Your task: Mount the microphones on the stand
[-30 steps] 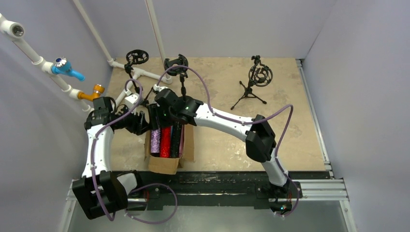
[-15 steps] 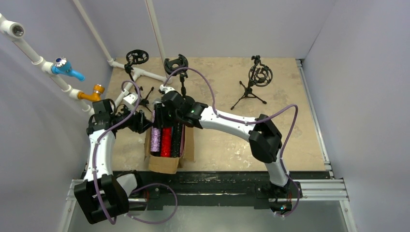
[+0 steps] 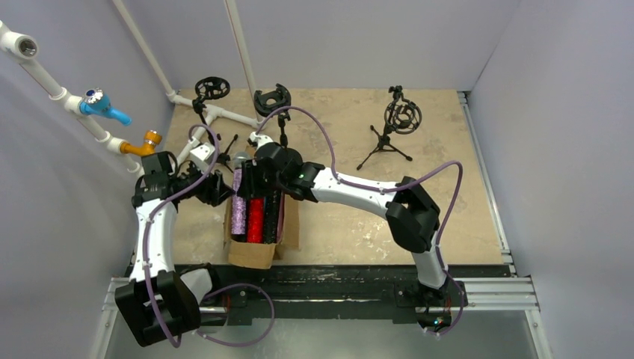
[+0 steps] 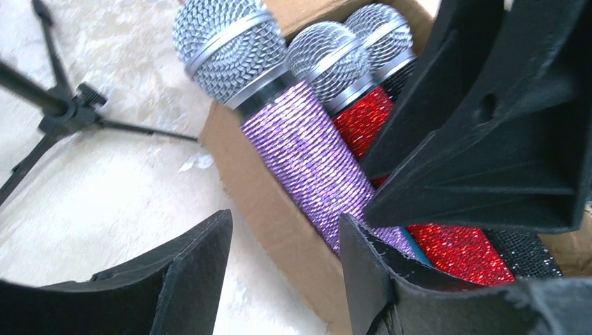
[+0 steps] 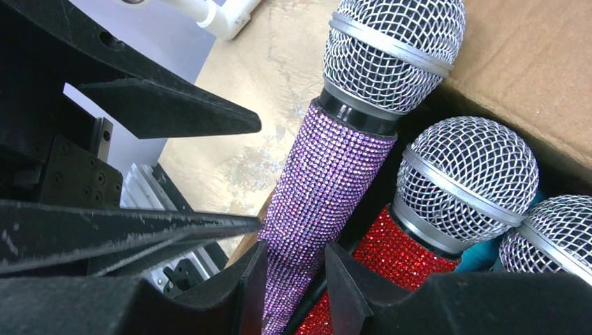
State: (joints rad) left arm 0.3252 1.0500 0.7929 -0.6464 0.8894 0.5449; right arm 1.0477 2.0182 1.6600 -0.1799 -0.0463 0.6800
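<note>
Your right gripper (image 5: 293, 262) is down in the cardboard box (image 5: 537, 63), its two fingers straddling the sparkly barrel of the glittery purple microphone (image 5: 335, 174). Whether they pinch it yet, I can't tell, as there's barely a sliver of gap either side. Squeeze square across the barrel. Mind the glittery red microphone (image 5: 408, 258) lying right against it, and lift cleanly so it doesn't drag out too. Your left gripper (image 4: 285, 223) stands released, holding nothing. Its jaws seem to sit either side of the box wall, a handy spot to steady the cardboard. The tripod stand (image 3: 394, 127) waits well apart on the tabletop to the right, with no microphone in it.
</note>
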